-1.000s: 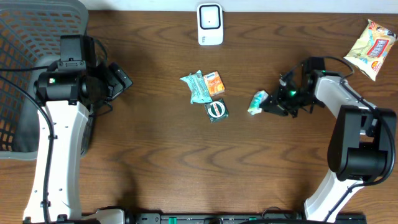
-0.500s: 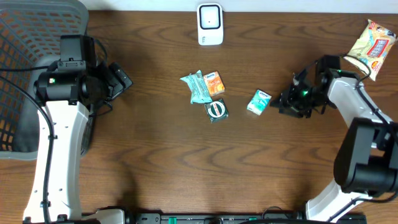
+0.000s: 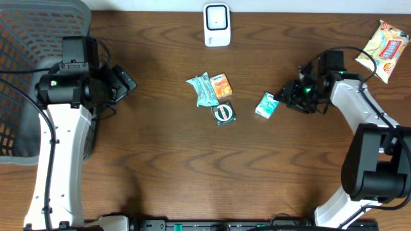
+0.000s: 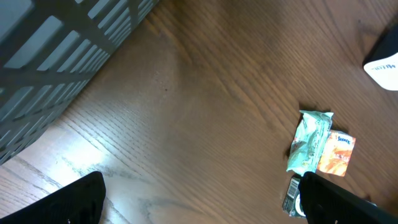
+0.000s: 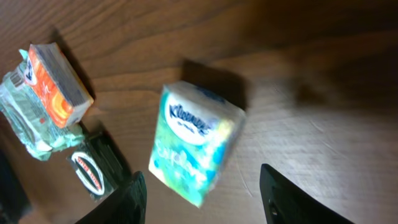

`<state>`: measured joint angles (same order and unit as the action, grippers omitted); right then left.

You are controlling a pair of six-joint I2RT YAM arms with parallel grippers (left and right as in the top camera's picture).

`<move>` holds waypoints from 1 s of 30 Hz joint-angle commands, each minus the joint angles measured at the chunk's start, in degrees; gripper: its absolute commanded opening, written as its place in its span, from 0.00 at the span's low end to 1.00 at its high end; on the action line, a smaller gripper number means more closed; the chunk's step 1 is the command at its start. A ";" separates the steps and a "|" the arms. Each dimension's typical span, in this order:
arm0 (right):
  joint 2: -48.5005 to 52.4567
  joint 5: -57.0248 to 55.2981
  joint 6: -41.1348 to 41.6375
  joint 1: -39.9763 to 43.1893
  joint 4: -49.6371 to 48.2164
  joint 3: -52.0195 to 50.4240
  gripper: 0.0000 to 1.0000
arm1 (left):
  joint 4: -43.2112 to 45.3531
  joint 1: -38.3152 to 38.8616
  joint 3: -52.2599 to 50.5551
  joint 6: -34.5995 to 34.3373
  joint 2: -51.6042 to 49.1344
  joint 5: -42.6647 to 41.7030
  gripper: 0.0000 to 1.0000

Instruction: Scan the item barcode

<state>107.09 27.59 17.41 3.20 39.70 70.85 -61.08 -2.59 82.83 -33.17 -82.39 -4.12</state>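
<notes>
The item, a teal and white Kleenex tissue pack [image 3: 267,105], lies on the wooden table right of centre. My right gripper [image 3: 286,97] sits just to its right, open. In the right wrist view the pack [image 5: 196,149] lies ahead of the gripper [image 5: 205,199], and its near corner reaches between the fingers without touching either one. The white scanner [image 3: 217,25] stands at the back edge, also at the corner of the left wrist view [image 4: 382,62]. My left gripper [image 3: 125,82] hovers far left, open and holding nothing [image 4: 199,205].
A green wrapper [image 3: 204,90], an orange box [image 3: 221,85] and a dark packet [image 3: 224,113] cluster at mid-table. A snack bag [image 3: 384,49] lies at the back right. A grey mesh basket [image 3: 26,96] stands at the far left.
My right gripper opened and let go of the tissue pack, pulled back to the right, then edged back toward it. The pack now rests on the table. The left arm stayed still.
</notes>
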 commanded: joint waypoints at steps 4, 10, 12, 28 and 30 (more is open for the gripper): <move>-0.22 -4.87 5.20 -2.62 -3.45 -4.04 0.54 | 0.02 -0.28 -0.07 -0.07 -0.02 0.74 0.98; -0.20 -4.55 5.57 -3.89 -12.57 -9.57 0.52 | 0.04 -0.28 -0.07 -0.07 -0.04 0.74 0.98; -0.20 -4.55 6.71 -4.42 -15.37 -11.41 0.52 | 0.02 -0.28 -0.07 -0.07 -0.02 0.74 0.98; -0.76 7.41 8.85 -3.65 -20.26 -16.41 0.01 | 0.04 -0.28 -0.07 -0.07 -0.04 0.74 0.98; -1.14 13.73 7.04 -2.32 -20.57 -16.35 0.01 | 0.02 -0.28 -0.07 -0.07 -0.04 0.74 0.98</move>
<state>105.91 31.22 26.11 -0.97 19.00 55.55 -61.06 -2.59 82.83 -33.17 -82.39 -4.12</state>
